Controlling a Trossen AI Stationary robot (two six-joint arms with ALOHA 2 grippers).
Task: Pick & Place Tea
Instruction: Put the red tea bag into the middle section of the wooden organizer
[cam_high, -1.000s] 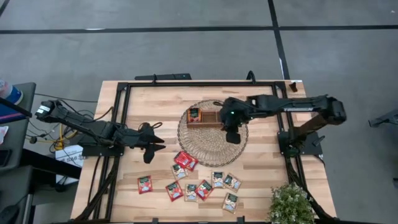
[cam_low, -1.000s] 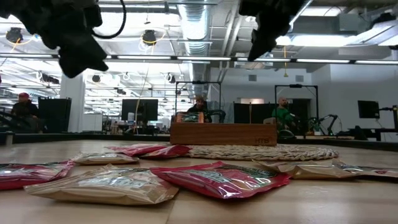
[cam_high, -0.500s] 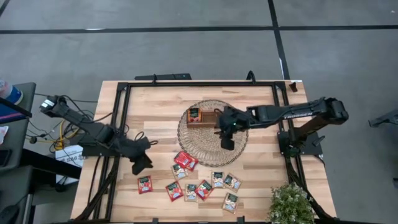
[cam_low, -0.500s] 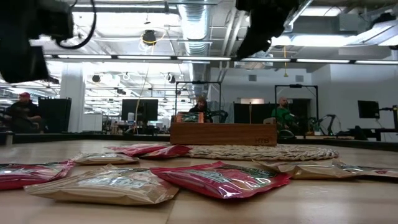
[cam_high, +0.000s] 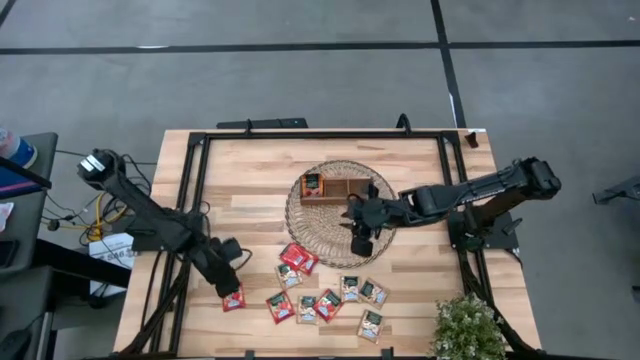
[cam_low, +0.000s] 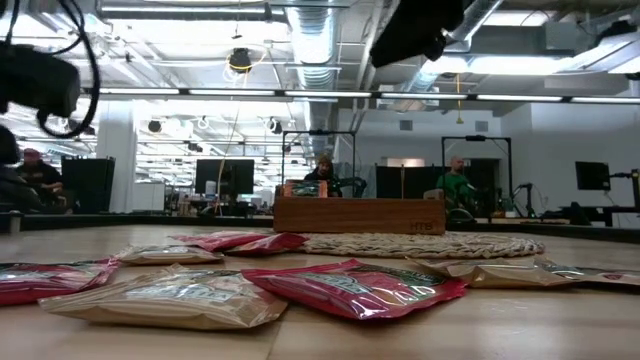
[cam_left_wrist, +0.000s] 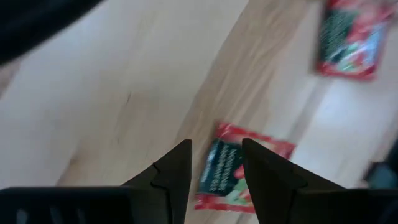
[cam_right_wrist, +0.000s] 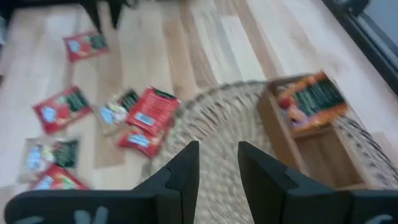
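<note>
Here, flat red and beige tea sachets lie scattered; both arms' fingers parted, empty.

Tray sits on mat; sachets lie before it.

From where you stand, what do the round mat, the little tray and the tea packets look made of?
Round mat: woven wicker or straw, matte, with coiled ridges. Tray: brown wood, smooth, with visible grain. Tea sachets: probably foil or plastic film, glossy and crinkled.

I see bright ceiling lights glaring, both wrist views blurry, soft small shadows on the table.
</note>
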